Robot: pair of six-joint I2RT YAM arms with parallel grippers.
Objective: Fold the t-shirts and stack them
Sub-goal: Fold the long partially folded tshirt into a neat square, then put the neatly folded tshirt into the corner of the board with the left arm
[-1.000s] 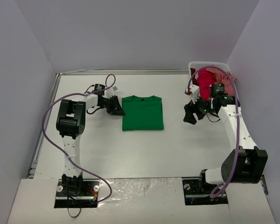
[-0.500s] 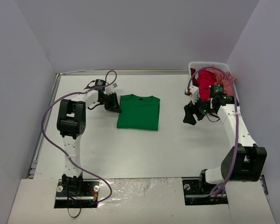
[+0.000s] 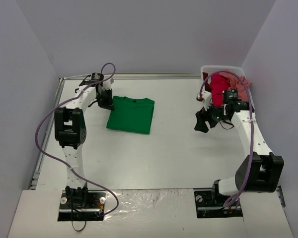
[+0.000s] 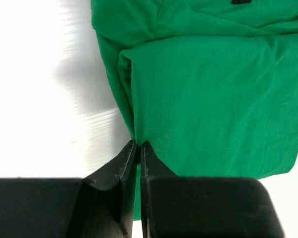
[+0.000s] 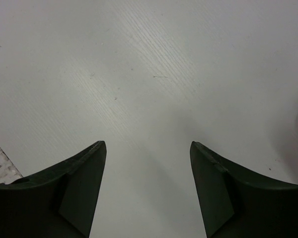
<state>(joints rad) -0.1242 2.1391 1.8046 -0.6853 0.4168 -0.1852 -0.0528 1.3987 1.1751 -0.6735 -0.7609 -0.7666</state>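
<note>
A folded bright green t-shirt [image 3: 131, 114] lies flat on the table at the back left, turned slightly askew. My left gripper [image 3: 109, 103] is shut on its left edge; the wrist view shows the jaws pinching the green cloth [image 4: 213, 94] at the fold [image 4: 138, 145]. My right gripper [image 3: 202, 122] is open and empty above bare table [image 5: 149, 74], left of the basket. A crimson red t-shirt [image 3: 218, 89] and a salmon pink t-shirt [image 3: 238, 79] hang bunched over the basket.
A white plastic basket [image 3: 208, 69] stands at the back right corner against the wall. Grey walls close in the table on three sides. A purple cable loops along each arm.
My left gripper has dragged the green t-shirt to the left and toward the back, turning it a little. The right arm has barely moved.
</note>
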